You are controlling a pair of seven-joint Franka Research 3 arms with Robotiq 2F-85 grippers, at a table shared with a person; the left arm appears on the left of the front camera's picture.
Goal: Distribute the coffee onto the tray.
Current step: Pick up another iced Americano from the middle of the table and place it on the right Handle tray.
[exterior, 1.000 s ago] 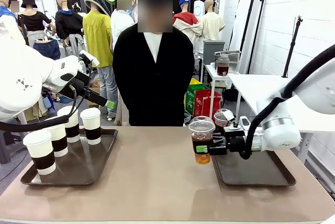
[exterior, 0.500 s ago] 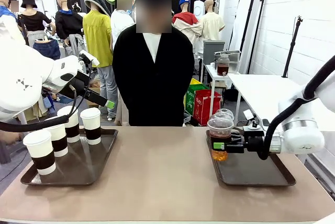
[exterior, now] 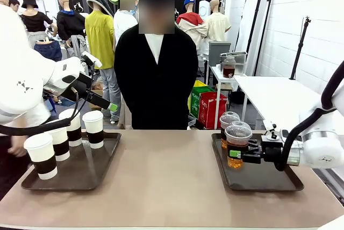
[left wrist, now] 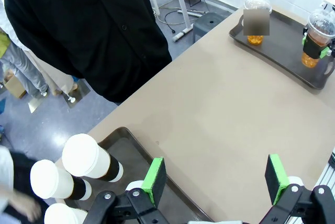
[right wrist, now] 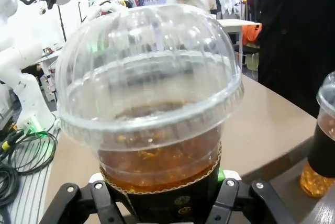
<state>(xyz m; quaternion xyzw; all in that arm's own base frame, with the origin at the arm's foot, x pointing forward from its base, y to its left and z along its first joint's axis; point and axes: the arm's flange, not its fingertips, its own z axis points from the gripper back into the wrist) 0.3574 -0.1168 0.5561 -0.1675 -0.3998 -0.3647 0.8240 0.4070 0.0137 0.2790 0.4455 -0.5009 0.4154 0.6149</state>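
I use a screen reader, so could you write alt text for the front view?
The right gripper holds a clear cup of brown drink over the right tray, beside another clear cup. Four paper cups stand on the left tray.

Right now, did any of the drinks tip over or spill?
No, nothing stands out. The four paper cups stand upright on the left tray. One clear cup stands on the right tray, and the right gripper holds the other clear cup upright, jaws closed around it.
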